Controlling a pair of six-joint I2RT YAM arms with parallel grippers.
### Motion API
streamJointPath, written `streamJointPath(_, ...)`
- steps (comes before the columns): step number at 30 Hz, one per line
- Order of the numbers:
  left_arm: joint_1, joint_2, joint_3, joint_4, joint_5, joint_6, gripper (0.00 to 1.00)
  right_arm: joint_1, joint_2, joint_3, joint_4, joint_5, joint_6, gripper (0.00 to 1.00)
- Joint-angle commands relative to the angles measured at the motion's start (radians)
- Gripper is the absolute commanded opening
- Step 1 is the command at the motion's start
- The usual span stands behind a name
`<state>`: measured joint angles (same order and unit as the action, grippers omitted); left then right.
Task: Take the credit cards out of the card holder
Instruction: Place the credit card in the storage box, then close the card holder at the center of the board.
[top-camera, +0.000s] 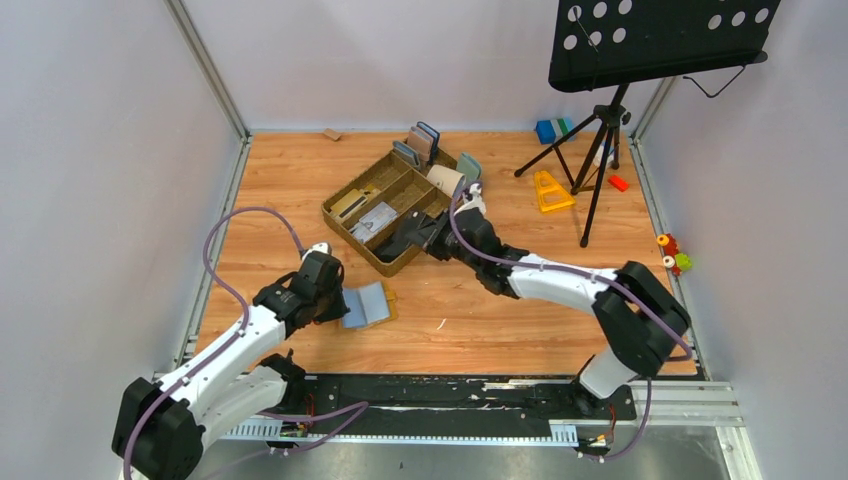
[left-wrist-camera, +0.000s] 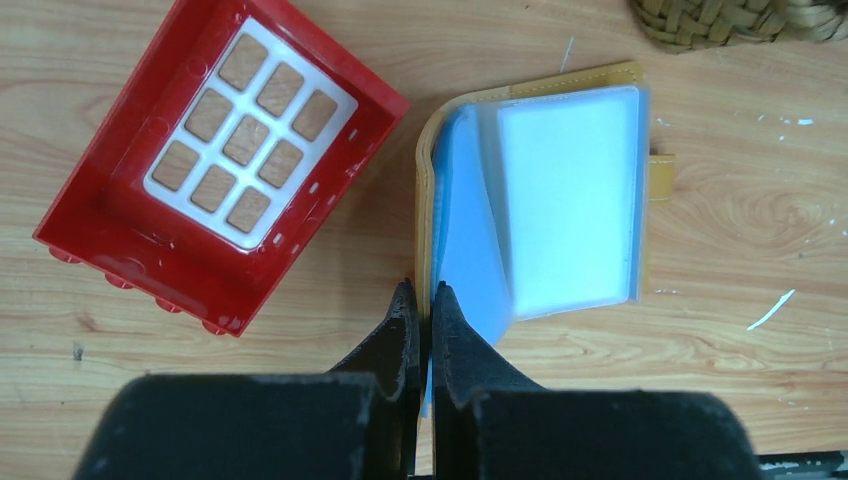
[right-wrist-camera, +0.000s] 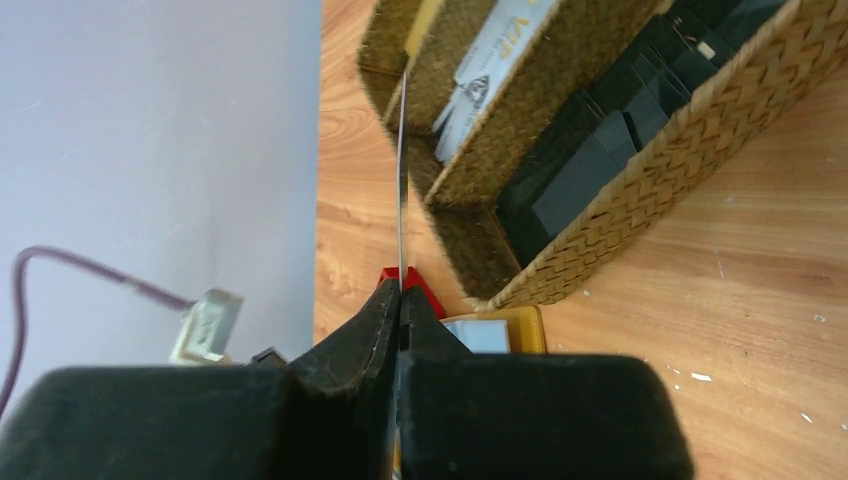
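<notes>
The mustard-yellow card holder (top-camera: 368, 305) lies open on the table, its blue lining (left-wrist-camera: 465, 230) and a pale card under a clear sleeve (left-wrist-camera: 565, 200) facing up. My left gripper (left-wrist-camera: 428, 292) is shut on the holder's near left cover edge; it also shows in the top view (top-camera: 335, 300). My right gripper (right-wrist-camera: 401, 292) is shut on a thin credit card (right-wrist-camera: 401, 170) seen edge-on, held over the woven tray (right-wrist-camera: 650, 190). In the top view the right gripper (top-camera: 405, 240) hangs over the tray's near corner. More cards (right-wrist-camera: 490, 70) lie in a tray compartment.
A small red basket (left-wrist-camera: 120, 220) sits just left of the holder. The woven tray (top-camera: 355, 240) holds cards and black items. Upright wallets (top-camera: 425, 140) stand in its far end. A music stand (top-camera: 600, 120), a yellow triangle (top-camera: 550, 190) and small toys are at the right.
</notes>
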<state>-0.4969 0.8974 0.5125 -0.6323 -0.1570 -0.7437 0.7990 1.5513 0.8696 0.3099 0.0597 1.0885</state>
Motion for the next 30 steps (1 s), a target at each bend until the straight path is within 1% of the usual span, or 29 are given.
streamJointPath(1, 0.003, -0.049, -0.023, 0.056, -0.032, -0.003, 0.00, 0.029, 0.102, 0.068, 0.033, 0.100, 0.093, 0.00)
streamJointPath(5, 0.003, -0.093, -0.021, 0.055, -0.018, 0.043, 0.00, 0.045, 0.182, 0.097, 0.048, 0.107, 0.146, 0.00)
streamJointPath(11, 0.003, -0.070, -0.075, 0.143, 0.105, 0.034, 0.00, 0.058, 0.264, 0.136, 0.075, 0.130, 0.163, 0.00)
streamJointPath(14, 0.003, -0.053, -0.087, 0.182, 0.171, 0.070, 0.00, 0.061, 0.283, 0.150, 0.087, 0.148, 0.162, 0.01)
streamJointPath(15, 0.003, -0.050, -0.086, 0.188, 0.191, 0.081, 0.00, 0.062, 0.289, 0.157, 0.091, 0.146, 0.160, 0.05)
streamJointPath(16, 0.003, -0.048, -0.085, 0.193, 0.203, 0.089, 0.00, 0.062, 0.296, 0.167, 0.101, 0.140, 0.151, 0.14)
streamJointPath(17, 0.003, -0.050, -0.087, 0.199, 0.214, 0.096, 0.00, 0.062, 0.299, 0.174, 0.104, 0.126, 0.128, 0.25)
streamJointPath(18, 0.003, -0.052, -0.087, 0.204, 0.230, 0.105, 0.00, 0.062, 0.296, 0.185, 0.076, 0.119, 0.119, 0.34)
streamJointPath(19, 0.003, -0.053, -0.087, 0.211, 0.242, 0.114, 0.00, 0.061, 0.288, 0.192, 0.040, 0.120, 0.109, 0.40)
streamJointPath(21, 0.003, -0.052, -0.087, 0.219, 0.269, 0.128, 0.00, 0.061, 0.252, 0.174, 0.005, 0.127, 0.071, 0.49)
streamJointPath(25, 0.003, -0.043, -0.098, 0.256, 0.335, 0.137, 0.02, 0.062, 0.115, 0.087, -0.030, 0.133, -0.056, 0.58)
streamJointPath(28, 0.003, -0.016, -0.109, 0.311, 0.414, 0.138, 0.04, 0.062, 0.008, 0.000, -0.047, 0.081, -0.181, 0.61)
streamJointPath(30, 0.002, 0.025, -0.107, 0.329, 0.459, 0.142, 0.05, 0.062, -0.066, -0.066, -0.038, 0.034, -0.230, 0.62)
